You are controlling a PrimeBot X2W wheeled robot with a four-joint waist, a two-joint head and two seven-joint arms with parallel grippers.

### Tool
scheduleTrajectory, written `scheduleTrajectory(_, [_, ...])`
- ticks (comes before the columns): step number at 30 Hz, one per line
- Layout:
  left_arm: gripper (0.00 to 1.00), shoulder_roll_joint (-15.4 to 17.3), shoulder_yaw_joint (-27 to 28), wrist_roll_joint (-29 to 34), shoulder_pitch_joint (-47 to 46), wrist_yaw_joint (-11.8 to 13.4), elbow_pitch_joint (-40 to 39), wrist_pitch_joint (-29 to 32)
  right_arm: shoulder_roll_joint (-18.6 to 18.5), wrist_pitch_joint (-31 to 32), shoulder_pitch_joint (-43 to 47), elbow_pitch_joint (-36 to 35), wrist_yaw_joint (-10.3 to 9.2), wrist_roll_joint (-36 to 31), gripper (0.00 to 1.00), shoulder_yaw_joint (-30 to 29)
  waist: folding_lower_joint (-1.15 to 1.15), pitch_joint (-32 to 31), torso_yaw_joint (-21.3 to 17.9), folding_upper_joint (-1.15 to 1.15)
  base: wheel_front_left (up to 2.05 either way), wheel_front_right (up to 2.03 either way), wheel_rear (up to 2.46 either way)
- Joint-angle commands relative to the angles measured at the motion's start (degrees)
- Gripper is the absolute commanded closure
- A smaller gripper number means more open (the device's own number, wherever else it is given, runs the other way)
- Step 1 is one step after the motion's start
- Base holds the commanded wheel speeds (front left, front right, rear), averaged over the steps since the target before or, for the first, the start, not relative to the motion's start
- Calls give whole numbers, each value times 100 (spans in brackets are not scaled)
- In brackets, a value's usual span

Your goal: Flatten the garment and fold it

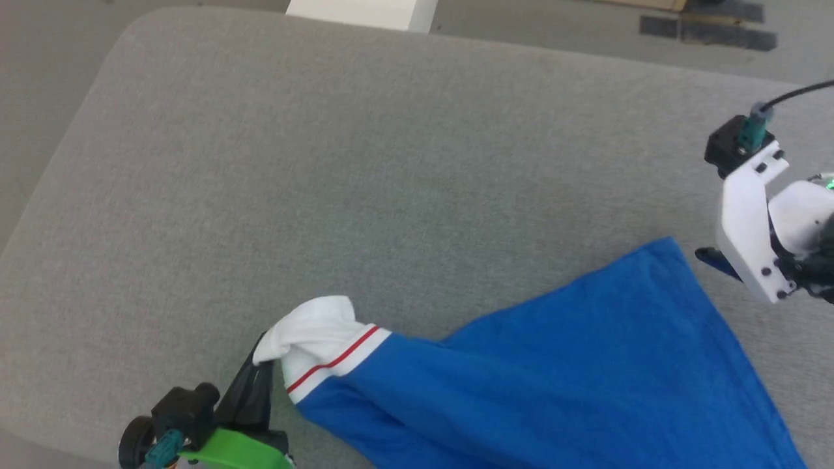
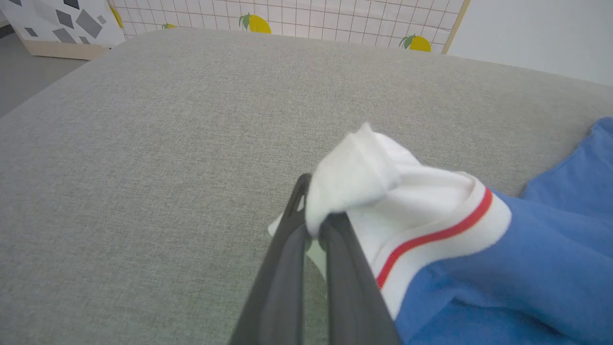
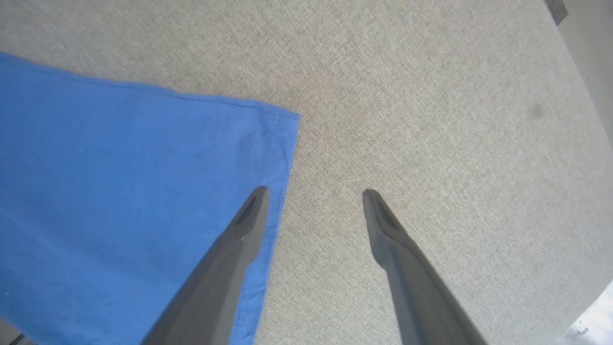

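The garment (image 1: 586, 365) stretches left to right along the near side of the grey pad (image 1: 391, 163): left gripper (image 2: 313, 225) pinching the white sleeve (image 2: 354, 172), right gripper (image 3: 313, 191) spread wide (holding nothing) beside the hem corner (image 3: 282, 120).

Grey fabric-covered worktop (image 1: 326, 195), rounded at its far left corner, standing on a grey floor (image 1: 39, 65). Beyond the far edge, a white block (image 1: 361, 13) cut off by the frame; further right, dark strips (image 1: 707, 29) stuck to the floor. In the left wrist view, behind the worktop, a white grid-patterned panel (image 2: 335, 19) printed with yellow lemons (image 2: 258, 23), flanked by a board of grey geometric shapes (image 2: 62, 19) and a plain pale wall (image 2: 536, 33).
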Motion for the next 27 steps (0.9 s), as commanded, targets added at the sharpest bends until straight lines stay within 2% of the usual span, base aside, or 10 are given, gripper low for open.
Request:
scheduleTrajectory(1, [100, -56, -21, 56, -164, -20, -30, -22, 94, -76, -149, 202, -9, -20, 0, 82, 0, 315, 277, 0, 0, 0, 0])
scheduleTrajectory(11, [100, -115, -122, 16, -466, -21, 18, -22, 341, -693, -301, 1176, -9, 217, 0, 667, 0, 674, 465, 0, 0, 0, 0])
scheduleTrajectory(15, [100, -111, -121, 14, -506, -21, 51, -22, 303, -783, -261, 1325, -9, 388, 0, 1070, 0, 688, 459, 0, 0, 0, 0])
scheduleTrajectory(16, [100, -105, -111, 16, -504, -21, 58, -22, 279, -782, -270, 1319, -9, 436, 29, 1164, 0, 680, 443, 0, 0, 0, 0])
scheduleTrajectory(17, [100, -98, -88, 19, -493, -21, 64, -22, 251, -797, -294, 1304, -9, 488, 100, 1268, 0, 663, 414, 0, 0, 0, 0])
scheduleTrajectory(27, [100, -29, -17, 48, -357, -22, 104, -22, 133, -1375, -605, 1369, -9, 887, 100, 1699, 0, 351, 152, 0, 0, 0, 0])
